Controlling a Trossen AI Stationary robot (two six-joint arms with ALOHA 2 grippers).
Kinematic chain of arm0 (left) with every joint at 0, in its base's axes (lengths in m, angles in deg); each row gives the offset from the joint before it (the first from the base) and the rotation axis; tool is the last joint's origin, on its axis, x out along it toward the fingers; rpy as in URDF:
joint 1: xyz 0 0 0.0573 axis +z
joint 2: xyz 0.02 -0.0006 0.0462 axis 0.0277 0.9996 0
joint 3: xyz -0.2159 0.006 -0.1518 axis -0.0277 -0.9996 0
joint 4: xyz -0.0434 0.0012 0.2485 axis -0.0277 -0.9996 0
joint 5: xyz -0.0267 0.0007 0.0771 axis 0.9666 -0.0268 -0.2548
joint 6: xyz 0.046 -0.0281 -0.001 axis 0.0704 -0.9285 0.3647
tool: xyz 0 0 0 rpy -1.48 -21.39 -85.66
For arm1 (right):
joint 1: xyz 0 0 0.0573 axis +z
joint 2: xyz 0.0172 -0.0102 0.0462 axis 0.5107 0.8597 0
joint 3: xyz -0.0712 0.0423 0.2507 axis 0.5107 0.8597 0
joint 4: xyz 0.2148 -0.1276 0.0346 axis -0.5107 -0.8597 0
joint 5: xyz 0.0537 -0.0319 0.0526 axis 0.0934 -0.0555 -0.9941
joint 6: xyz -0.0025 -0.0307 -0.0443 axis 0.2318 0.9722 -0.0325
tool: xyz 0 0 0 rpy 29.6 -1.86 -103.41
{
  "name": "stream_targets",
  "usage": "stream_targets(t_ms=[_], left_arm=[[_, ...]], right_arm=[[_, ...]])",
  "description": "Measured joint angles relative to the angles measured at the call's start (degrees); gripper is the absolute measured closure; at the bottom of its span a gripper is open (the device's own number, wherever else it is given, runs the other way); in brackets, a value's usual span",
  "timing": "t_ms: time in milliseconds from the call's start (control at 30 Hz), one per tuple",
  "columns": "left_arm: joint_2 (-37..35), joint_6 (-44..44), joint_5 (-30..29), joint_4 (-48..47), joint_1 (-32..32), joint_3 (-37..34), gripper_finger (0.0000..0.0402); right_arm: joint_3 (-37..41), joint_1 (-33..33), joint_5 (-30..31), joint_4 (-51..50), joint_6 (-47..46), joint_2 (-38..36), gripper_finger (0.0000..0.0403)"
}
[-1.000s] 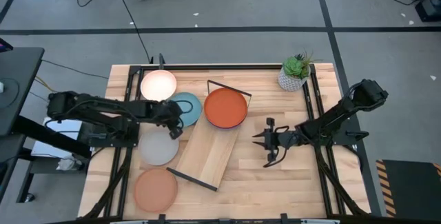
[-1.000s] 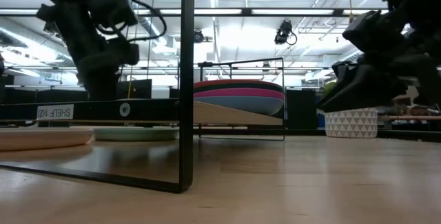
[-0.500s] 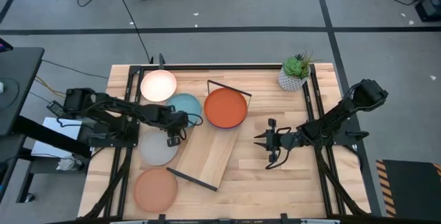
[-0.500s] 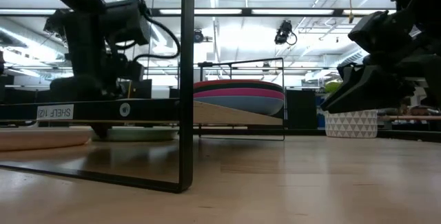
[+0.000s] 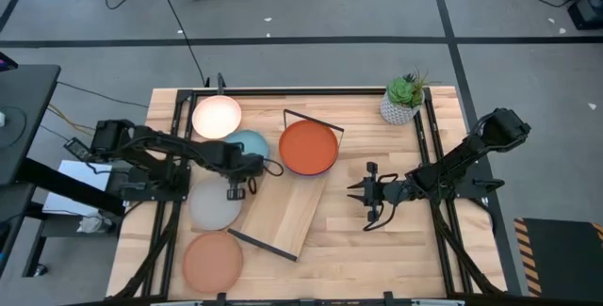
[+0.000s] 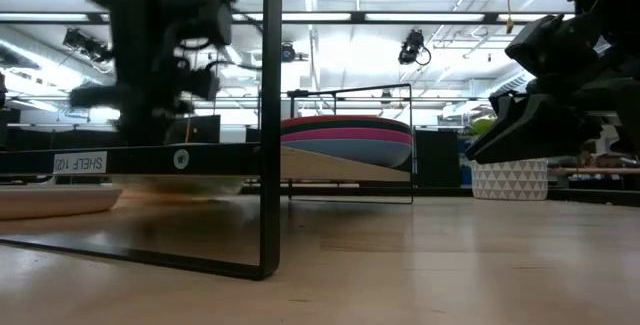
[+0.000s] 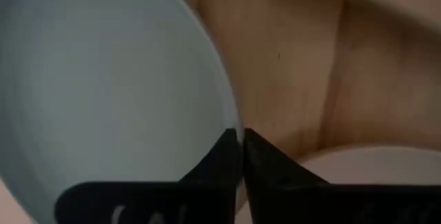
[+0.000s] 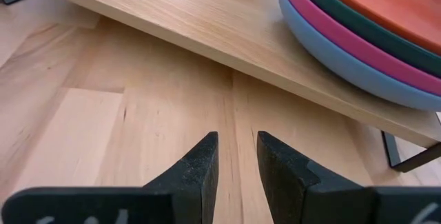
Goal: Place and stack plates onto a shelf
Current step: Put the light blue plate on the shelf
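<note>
Now the left gripper [image 7: 240, 156] has pinched its fingers onto the rim of the round matte light blue plate [image 5: 247, 142], having swung in over the last second from beside it. That plate sits between the cream plate [image 5: 217, 116] and the long light-wood shelf [image 5: 287, 207], where the orange-topped stack [image 5: 308, 147] waits. Lifting looks next. Over on the far side, the right gripper [image 8: 233, 156] hovers empty, fingers slightly parted, near the shelf's edge.
</note>
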State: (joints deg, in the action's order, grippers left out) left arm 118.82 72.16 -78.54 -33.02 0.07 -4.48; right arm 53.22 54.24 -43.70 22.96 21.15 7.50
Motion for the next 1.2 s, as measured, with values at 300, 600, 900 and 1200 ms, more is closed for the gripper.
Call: stream_targets(t_ms=[300,600,900,1200], left_arm=[[-0.02,-17.27,4.58,-15.74,0.58,20.82,0.0384],[0.97,-50.78,14.86,-15.46,-3.75,32.31,0.0387],[15.67,-60.42,14.58,-18.18,-11.91,46.34,0.0386],[28.89,-59.05,15.18,-21.11,-12.90,55.84,0.0386]], right_arm=[[0.00,0.00,-0.02,0.00,0.17,0.00,0.0296],[0.00,0.00,0.03,0.00,2.85,0.00,0.0296],[-0.02,-0.13,3.15,2.24,9.53,0.00,0.0296],[-0.02,-2.21,3.09,4.74,13.43,0.00,0.0296]])
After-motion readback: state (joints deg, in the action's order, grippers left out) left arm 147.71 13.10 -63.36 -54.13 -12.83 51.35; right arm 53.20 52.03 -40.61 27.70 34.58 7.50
